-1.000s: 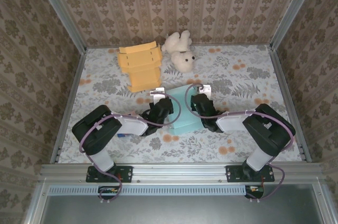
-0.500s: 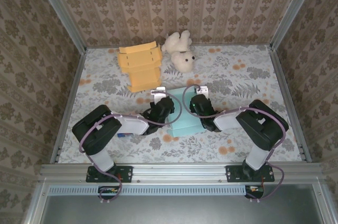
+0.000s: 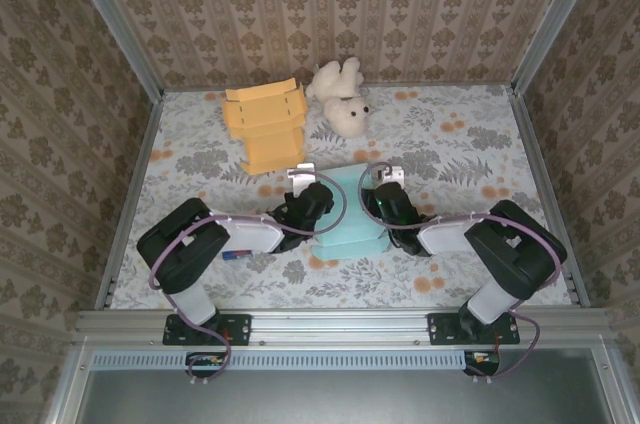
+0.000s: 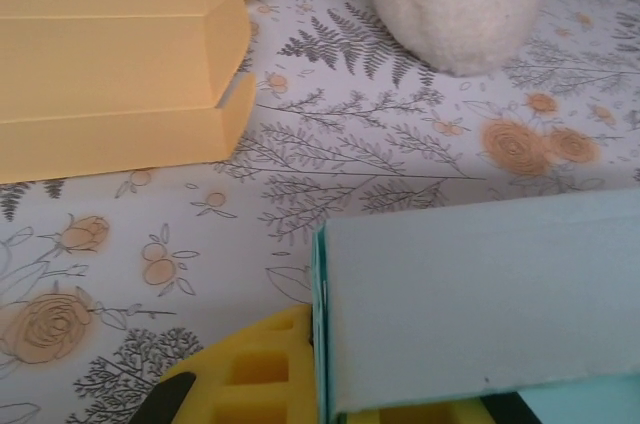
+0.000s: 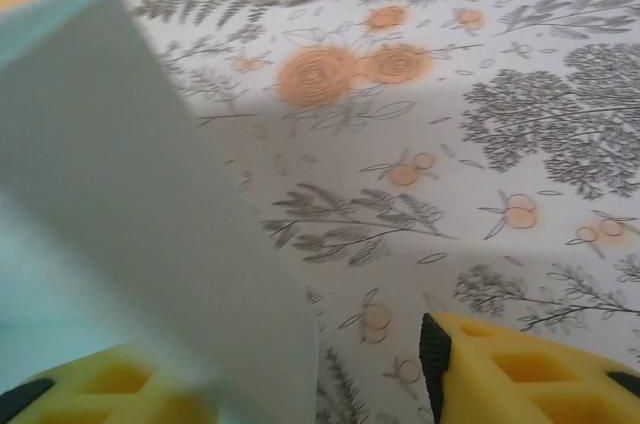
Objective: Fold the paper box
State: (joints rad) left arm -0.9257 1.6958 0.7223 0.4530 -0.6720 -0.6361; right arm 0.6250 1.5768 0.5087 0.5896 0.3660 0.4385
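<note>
- Floral table [image 3: 470, 144]: hemmed by papered walls [image 3: 330, 14] at the back and both sides, and by a metal rail [image 3: 340, 324] along the near edge. Widest bare stretch on the right, narrower on the near left.
- Right arm [image 3: 500, 239]: swung outward over the last second, elbow now nearer the right wall, forearm lying flatter. Little spare room on that side. Left arm [image 3: 200, 239]: much as before.
- Teal paper box [image 3: 348, 212]: at table centre between the two wrists, well clear of every edge, outline slightly shifted since a second ago. Judged only partly folded.
- Yellow box [image 3: 262, 126]: far left, unmoved, apart from the teal one. A limit on any push that way.
- Plush bear [image 3: 342, 102]: at the back, just beside the yellow box, unmoved, near the teal box's far side.
- Right gripper [image 5: 290, 369]: jaws spread, teal panel leaning over one finger [image 5: 90, 389], bare cloth between panel and the other finger [image 5: 520, 374]. Nothing grasped, so probably repositioning for another flap.
- Left gripper [image 4: 320, 399]: clenched tight, seemingly pinching the box's left wall at its edge. Likely the anchor meanwhile.
</note>
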